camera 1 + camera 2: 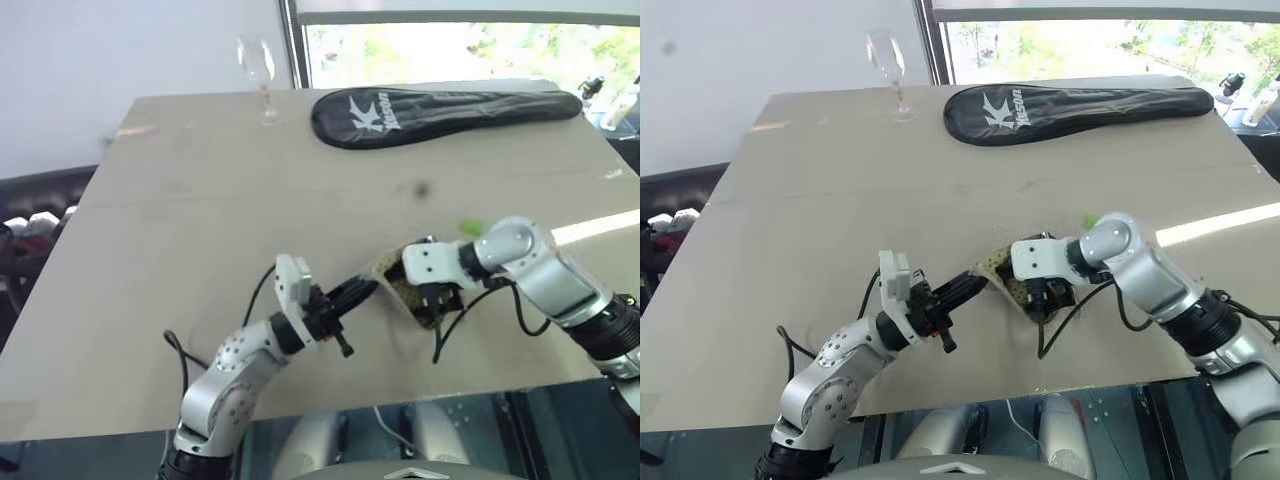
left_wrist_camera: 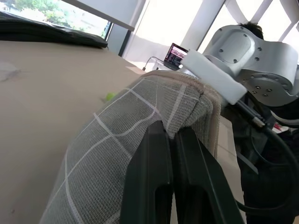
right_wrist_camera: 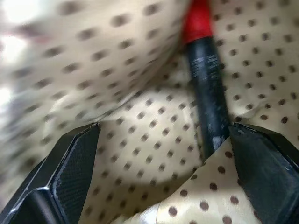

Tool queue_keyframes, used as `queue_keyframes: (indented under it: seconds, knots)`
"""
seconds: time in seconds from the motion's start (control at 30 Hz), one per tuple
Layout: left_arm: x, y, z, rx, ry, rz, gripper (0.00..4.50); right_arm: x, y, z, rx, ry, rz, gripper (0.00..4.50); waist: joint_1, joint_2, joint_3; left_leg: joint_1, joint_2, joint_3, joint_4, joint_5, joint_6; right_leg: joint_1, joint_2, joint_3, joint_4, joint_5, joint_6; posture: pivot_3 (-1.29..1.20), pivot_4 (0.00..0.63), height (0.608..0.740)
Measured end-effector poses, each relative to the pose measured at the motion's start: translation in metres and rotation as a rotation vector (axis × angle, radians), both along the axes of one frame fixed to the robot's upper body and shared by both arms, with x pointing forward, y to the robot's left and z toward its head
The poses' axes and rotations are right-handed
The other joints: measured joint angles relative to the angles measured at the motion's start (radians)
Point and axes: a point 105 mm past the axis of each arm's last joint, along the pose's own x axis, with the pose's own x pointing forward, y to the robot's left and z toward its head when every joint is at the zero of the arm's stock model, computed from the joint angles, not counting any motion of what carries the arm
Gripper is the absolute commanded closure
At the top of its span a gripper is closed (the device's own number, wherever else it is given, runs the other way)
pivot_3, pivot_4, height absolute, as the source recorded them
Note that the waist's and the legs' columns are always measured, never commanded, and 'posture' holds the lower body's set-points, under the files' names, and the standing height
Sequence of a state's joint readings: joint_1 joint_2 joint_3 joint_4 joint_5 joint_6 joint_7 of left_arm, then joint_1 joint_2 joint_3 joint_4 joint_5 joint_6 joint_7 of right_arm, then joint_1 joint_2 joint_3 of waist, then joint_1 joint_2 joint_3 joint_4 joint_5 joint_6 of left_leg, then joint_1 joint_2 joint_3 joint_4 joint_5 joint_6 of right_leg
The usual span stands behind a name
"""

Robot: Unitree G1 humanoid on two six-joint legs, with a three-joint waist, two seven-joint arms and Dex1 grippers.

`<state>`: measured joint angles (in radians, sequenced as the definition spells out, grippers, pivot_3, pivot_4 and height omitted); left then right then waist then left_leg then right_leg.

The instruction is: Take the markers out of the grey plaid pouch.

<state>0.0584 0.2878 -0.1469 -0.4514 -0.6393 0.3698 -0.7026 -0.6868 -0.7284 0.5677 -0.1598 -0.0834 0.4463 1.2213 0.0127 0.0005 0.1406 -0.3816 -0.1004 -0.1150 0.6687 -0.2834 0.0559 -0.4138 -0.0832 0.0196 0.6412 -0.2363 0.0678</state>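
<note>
Two grippers work my soft plaid pouch (image 2: 121, 140): left gripper (image 2: 170, 140) pinches its woven edge, right gripper (image 3: 159, 154) gapes wide inside dotted lining beside the slim red-capped marker (image 3: 208, 93).

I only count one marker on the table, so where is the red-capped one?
The red-capped marker lies inside the grey plaid pouch, on its dotted lining, between the open fingers of the right gripper in the right wrist view.
</note>
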Motion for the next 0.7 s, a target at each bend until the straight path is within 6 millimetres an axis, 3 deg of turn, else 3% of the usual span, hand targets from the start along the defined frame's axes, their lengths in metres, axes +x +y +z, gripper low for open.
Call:
queue_keyframes:
  seconds: [0.33,0.43,0.47,0.6,0.63,0.7]
  knots:
    - [-0.004,0.003,-0.006,0.007,0.007,0.005,4.50,0.014,0.018,-0.010,0.015,-0.041,0.031,0.01,-0.023,-0.003,-0.004,0.011,0.002,0.000,-0.001,0.000,-0.001,0.009,0.003,0.001,0.001,0.000,-0.001,0.00,0.150,0.740]
    - [-0.005,0.004,-0.007,0.013,0.008,0.002,4.50,0.014,0.019,-0.013,0.012,-0.037,0.039,0.76,-0.026,-0.002,-0.004,0.018,0.002,0.001,-0.004,0.000,-0.002,0.015,0.003,0.002,0.000,0.000,-0.001,0.00,0.150,0.740]
    - [-0.006,0.004,-0.008,0.018,0.008,0.001,4.50,0.015,0.020,-0.014,0.009,-0.043,0.036,1.29,-0.026,-0.002,-0.004,0.019,0.002,0.001,-0.004,0.000,-0.002,0.016,0.003,0.002,0.000,0.000,-0.001,0.00,0.150,0.740]
    - [-0.007,0.005,-0.009,0.028,0.003,-0.001,4.50,0.018,0.019,-0.014,-0.004,-0.061,0.028,2.50,-0.022,-0.002,-0.004,0.019,0.002,0.000,-0.004,0.000,-0.001,0.016,0.003,0.001,0.000,0.000,-0.001,0.00,0.150,0.740]
    - [-0.007,0.006,-0.009,0.034,-0.004,-0.001,4.50,0.018,0.019,-0.013,-0.008,-0.067,0.025,3.09,-0.020,-0.002,-0.004,0.018,0.002,0.000,-0.004,0.000,-0.001,0.016,0.002,0.001,-0.001,0.000,-0.001,0.00,0.150,0.740]
    - [-0.006,0.007,-0.009,0.056,-0.027,0.002,4.50,0.017,0.018,-0.012,-0.013,-0.076,0.028,3.68,-0.016,-0.002,-0.004,0.018,0.002,0.000,-0.004,0.000,-0.001,0.016,0.002,0.002,-0.002,0.000,-0.001,0.00,0.150,0.740]
